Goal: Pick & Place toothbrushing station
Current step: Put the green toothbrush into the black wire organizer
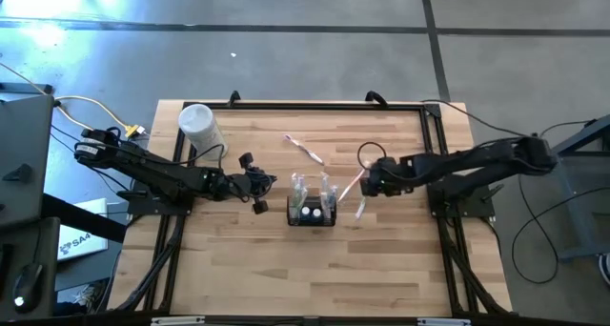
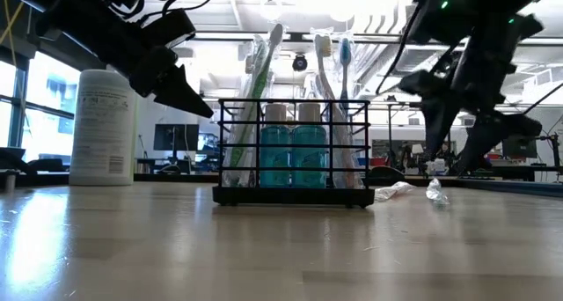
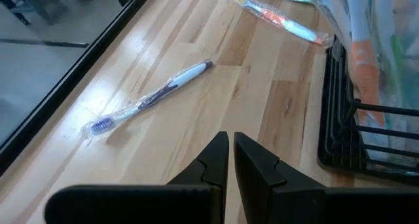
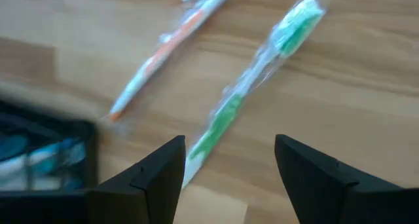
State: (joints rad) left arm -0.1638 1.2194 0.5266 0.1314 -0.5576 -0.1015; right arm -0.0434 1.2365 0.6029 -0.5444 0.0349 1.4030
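Station partly filled. The black mesh toothbrushing station (image 1: 312,213) sits mid-table, a bit toward the front edge, between the two arms; two blue bottles (image 2: 291,156) and several wrapped toothbrushes (image 2: 264,99) already stand upright in it. Still loose on the wood: a purple-and-white wrapped brush (image 3: 147,98) farther back, an orange one (image 4: 167,37) and a green one (image 4: 252,86) just right of the station. Right gripper (image 4: 229,168) hovers over the green brush, jaws spread wide, nothing in them, looks lined up to take it next. Left gripper (image 3: 230,160) waits left of the station, fingers pressed together, empty. White cylindrical container (image 1: 199,126) stands at back left, apart. Roughly three brushes left, by my guess.
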